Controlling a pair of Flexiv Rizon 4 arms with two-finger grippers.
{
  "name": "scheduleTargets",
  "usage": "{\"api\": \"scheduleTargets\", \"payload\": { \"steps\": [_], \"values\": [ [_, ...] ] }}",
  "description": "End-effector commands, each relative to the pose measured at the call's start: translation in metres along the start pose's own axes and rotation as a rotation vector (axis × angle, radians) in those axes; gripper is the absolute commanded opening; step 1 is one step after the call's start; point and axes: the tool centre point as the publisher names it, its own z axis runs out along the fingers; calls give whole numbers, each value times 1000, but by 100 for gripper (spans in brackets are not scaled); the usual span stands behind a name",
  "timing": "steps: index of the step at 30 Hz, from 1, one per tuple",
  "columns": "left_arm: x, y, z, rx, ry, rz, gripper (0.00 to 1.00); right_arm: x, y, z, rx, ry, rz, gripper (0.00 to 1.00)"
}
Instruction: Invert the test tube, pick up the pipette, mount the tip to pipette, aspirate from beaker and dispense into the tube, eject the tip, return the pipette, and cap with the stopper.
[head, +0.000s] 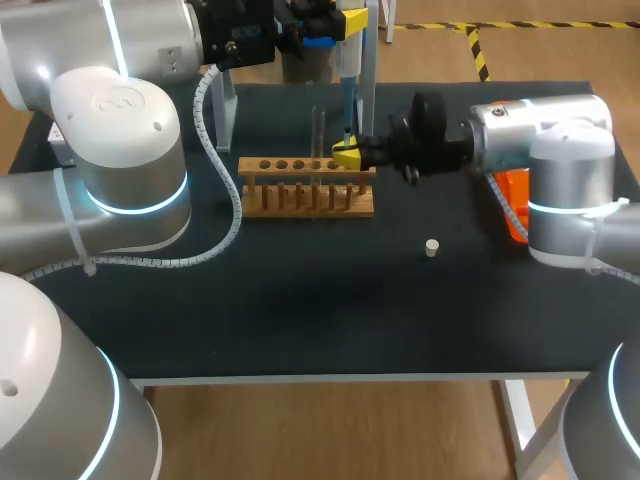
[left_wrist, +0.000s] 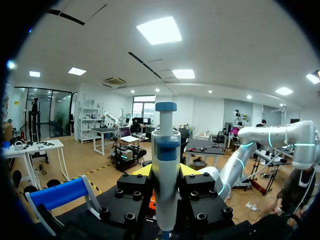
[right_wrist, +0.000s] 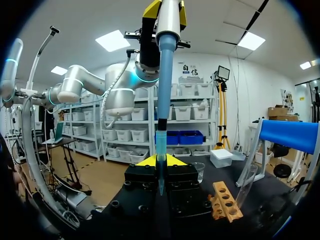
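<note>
1. Left gripper (left_wrist: 166, 175) clamped on pipette (left_wrist: 165, 145), upright.
2. Right gripper (right_wrist: 161, 161) closed on tip (right_wrist: 164, 100), at rack's (head: 307, 187) 1 o'clock.
3. Tube (head: 318, 128) at rack's 12 o'clock; stopper (head: 431, 247) at its 4 o'clock.

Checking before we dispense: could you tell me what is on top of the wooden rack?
A clear test tube rises from the rack; the holes left of it look empty. The right claw covers the rack's right end, hiding that part.

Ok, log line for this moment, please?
left claw shut on pipette | right claw shut on blue tip by rack | stopper loose on table
</note>
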Motion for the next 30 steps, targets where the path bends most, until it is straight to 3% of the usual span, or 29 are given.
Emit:
{"api": "scheduleTargets", "payload": {
  "steps": [1,30],
  "values": [
    [0,0,1,0,1,-1,0,-1,1,0,1,-3,0,0],
    [0,0,1,0,1,-1,0,-3,5,0,0,1,-10,0]
  ]
}}
